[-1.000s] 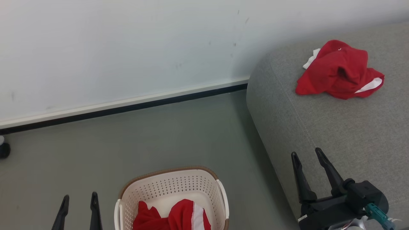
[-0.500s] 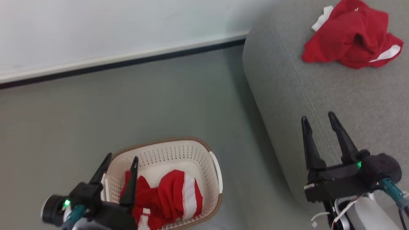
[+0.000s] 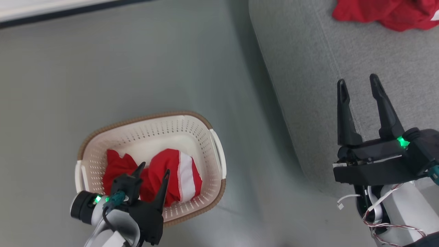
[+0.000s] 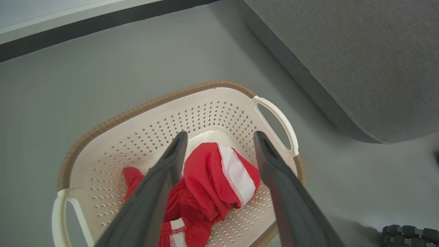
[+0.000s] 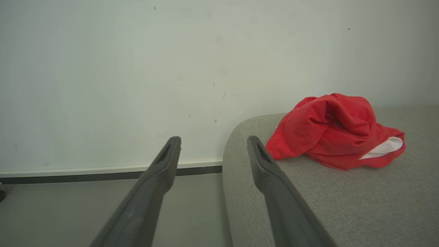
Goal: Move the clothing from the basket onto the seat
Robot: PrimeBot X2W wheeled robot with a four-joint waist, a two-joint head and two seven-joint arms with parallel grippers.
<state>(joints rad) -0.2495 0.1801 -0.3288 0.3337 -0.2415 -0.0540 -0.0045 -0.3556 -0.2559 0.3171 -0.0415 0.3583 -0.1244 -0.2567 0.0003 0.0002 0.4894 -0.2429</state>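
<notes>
The left gripper [image 3: 154, 168] hangs wide open, empty, over the clothing [image 3: 181, 171] in the basket [image 3: 144, 118] on the floor [image 3: 137, 68]. The right gripper [image 3: 357, 79], also open and empty, hovers above the seat [image 3: 308, 68], where another red garment [image 3: 384, 12] lies farther back.

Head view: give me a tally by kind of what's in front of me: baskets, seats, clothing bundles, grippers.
basket: 1
seat: 1
red clothing bundles: 2, basket bundle and seat bundle
grippers: 2, left gripper and right gripper, both open
Total: 6
</notes>
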